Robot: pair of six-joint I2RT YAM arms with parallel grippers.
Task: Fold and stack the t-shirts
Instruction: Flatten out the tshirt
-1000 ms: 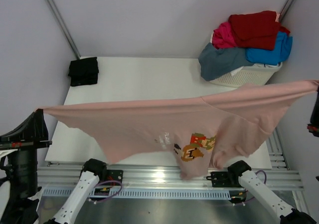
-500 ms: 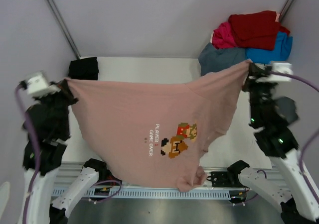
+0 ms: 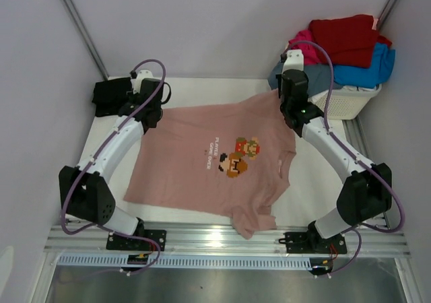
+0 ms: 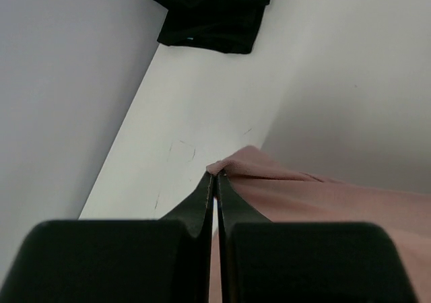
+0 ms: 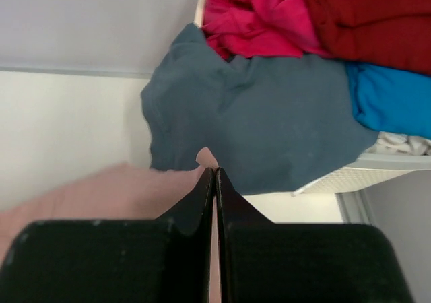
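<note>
The pink t-shirt (image 3: 182, 155) is held up by its far edge, collar right, hem left.

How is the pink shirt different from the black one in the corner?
The pink shirt is held spread open; the black shirt is a small folded bundle at the far left corner. The pink shirt carries a pixel print; the black shirt shows none. The left end effector and right end effector pinch the pink shirt's edge; nothing touches the black shirt. The black shirt rests on the white table.
</note>
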